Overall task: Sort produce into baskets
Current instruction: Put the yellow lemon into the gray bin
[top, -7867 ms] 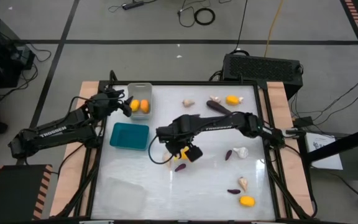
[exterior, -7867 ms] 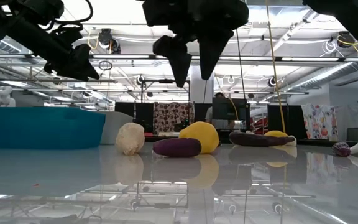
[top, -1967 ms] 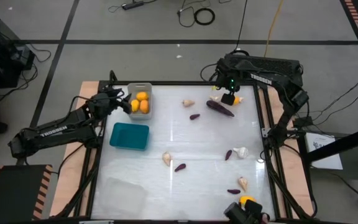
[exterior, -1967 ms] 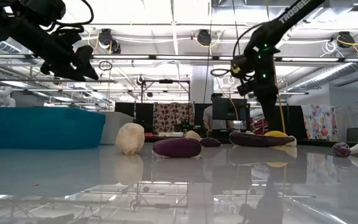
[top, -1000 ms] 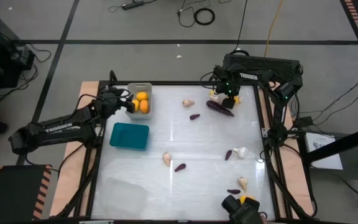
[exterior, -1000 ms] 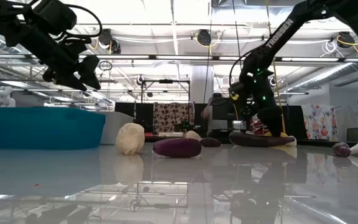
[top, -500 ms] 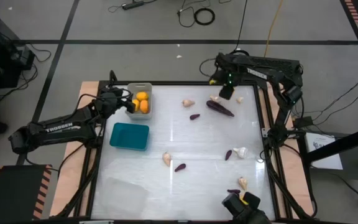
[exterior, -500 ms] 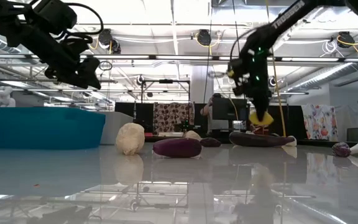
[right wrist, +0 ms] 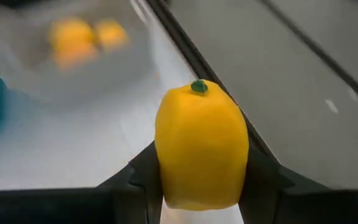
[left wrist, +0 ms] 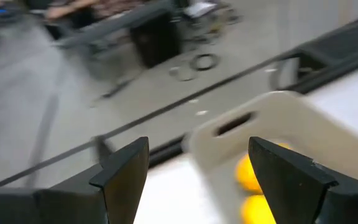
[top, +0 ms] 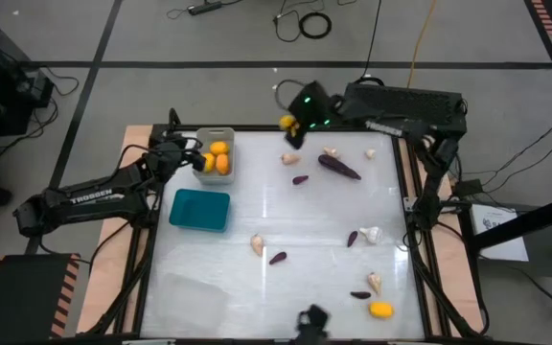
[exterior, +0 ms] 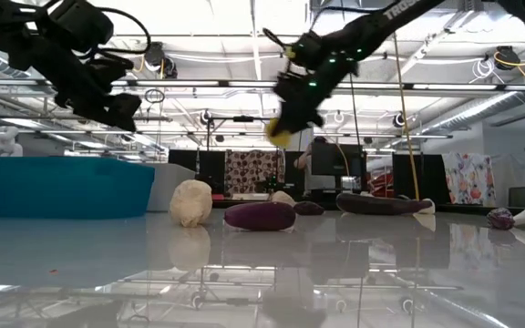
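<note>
A yellow fruit (right wrist: 201, 146) with a green stem tip sits between the fingers of my right gripper (top: 293, 120), high over the table's far edge, right of the light grey basket (top: 216, 133). That basket holds three yellow fruits (top: 218, 155). My left gripper (top: 192, 161) hovers open at the basket's left rim, holding nothing. The teal basket (top: 199, 209) stands nearer, and the clear basket (top: 192, 297) sits at the near left. Cream garlic bulbs (top: 256, 244), purple eggplants (top: 338, 168) and one more yellow fruit (top: 380, 310) lie on the table. My right gripper pinches the yellow fruit by two opposite sides (right wrist: 166, 168) between its two fingers, the green stem end (right wrist: 198, 86) pointing away from the wrist. The fingers slant downward toward the table's left. The fruit is lifted clear, high above the table (exterior: 281, 137).
The large eggplant (top: 338, 168), a small eggplant (top: 299, 179) and garlic bulbs (top: 289, 159) lie in the far right part. More pieces are scattered at the middle (top: 278, 258) and near right (top: 375, 282). A black box (top: 405, 101) stands beyond the far edge.
My right gripper has lifted the yellow fruit off the table's far right part, tipped up from pointing steeply down, and swung it fast along the far edge toward the left, toward the grey basket. The fruit is now clear of the table.
</note>
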Motion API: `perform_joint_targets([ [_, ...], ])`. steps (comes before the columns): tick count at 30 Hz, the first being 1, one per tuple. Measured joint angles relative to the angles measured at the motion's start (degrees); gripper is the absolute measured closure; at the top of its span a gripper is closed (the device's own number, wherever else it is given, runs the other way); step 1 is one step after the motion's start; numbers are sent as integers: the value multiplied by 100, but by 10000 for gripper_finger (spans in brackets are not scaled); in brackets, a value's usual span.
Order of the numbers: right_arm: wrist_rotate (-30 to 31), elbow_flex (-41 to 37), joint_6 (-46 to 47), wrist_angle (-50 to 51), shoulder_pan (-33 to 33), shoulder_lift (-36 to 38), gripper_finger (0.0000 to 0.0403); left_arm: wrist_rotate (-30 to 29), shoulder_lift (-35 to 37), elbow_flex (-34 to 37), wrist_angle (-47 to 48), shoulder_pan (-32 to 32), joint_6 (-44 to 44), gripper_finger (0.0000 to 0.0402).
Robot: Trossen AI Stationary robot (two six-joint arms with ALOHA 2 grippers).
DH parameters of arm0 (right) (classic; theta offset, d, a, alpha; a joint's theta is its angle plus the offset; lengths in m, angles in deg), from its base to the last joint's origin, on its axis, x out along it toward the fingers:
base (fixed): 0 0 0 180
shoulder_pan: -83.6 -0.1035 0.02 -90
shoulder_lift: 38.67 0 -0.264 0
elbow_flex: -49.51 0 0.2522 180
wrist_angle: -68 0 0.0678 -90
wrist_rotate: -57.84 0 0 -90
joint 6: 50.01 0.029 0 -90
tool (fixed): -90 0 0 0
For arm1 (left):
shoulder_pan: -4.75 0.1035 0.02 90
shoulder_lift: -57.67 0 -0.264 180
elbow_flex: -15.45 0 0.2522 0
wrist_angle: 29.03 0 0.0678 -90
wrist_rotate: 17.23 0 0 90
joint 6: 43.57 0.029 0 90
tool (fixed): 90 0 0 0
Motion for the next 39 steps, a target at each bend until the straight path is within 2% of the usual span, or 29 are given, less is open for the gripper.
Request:
perform_joint_targets([
  [3, -3, 1, 438, -1100, -415, -333, 259, -416, 0, 0, 115, 0, -11, 118],
  [11, 11, 3, 1294, -4014, -1159, -1303, 259, -510, -7, 0, 155, -1, -14, 118],
  [14, 24, 176, 1645, -4650, -1272, -1753, 259, -548, -13, 0, 161, 11, -14, 118],
  [21, -136, 1223, 1790, -4635, -1423, -2749, 259, -558, -13, 0, 159, 11, 15, 118],
  [30, -172, 2117, 1653, -3586, -1443, -3060, 255, -555, -13, 0, 160, 9, 26, 118],
  [39, -170, 2135, 1493, -3535, -1466, -3062, 187, -555, -13, 0, 135, 13, 137, 118],
])
